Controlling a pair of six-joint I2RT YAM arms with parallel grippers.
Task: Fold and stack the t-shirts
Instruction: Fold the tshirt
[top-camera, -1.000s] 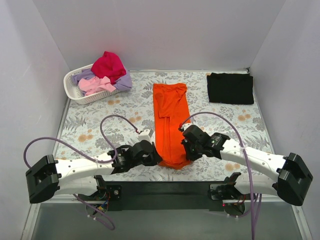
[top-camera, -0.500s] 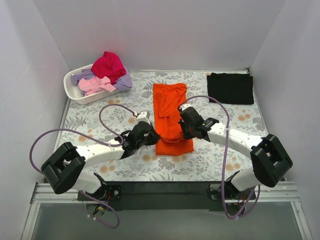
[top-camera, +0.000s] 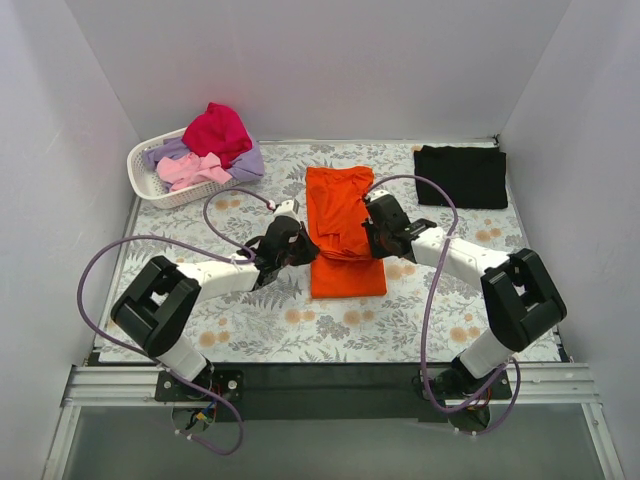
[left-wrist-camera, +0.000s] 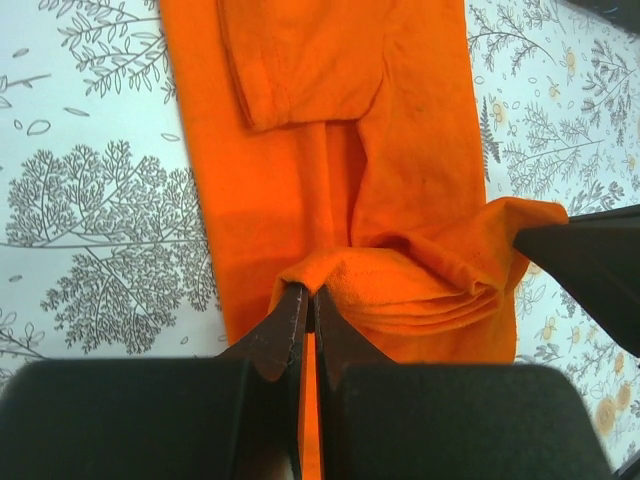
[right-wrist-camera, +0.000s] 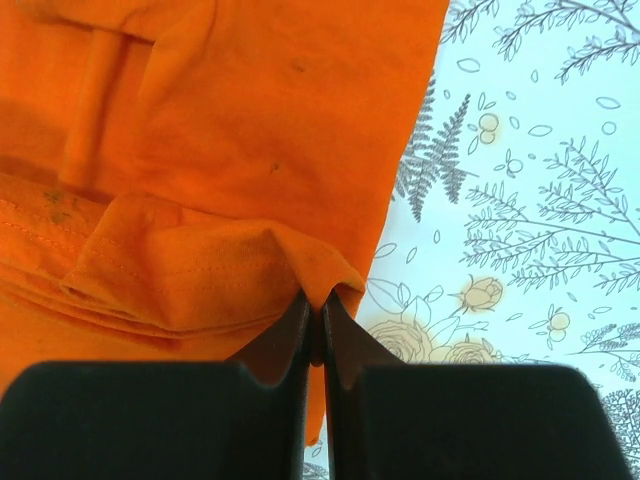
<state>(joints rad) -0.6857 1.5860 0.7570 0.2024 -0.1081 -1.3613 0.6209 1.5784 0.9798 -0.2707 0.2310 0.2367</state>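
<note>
The orange t-shirt lies as a long strip in the table's middle, its near end lifted and doubled back over itself. My left gripper is shut on the left corner of that lifted hem, seen in the left wrist view. My right gripper is shut on the right corner, seen in the right wrist view. The orange cloth spreads ahead of the left fingers. A folded black t-shirt lies at the back right. Magenta, pink and lavender shirts sit in the basket.
The white slotted basket stands at the back left. The grey floral table cloth covers the table. Purple cables loop from both arms over the cloth. Grey walls close the left, right and back sides.
Both grippers have carried the orange shirt's near hem away from the table's front edge toward the back, folding the lower half up over the strip. The shirt now looks shorter.
</note>
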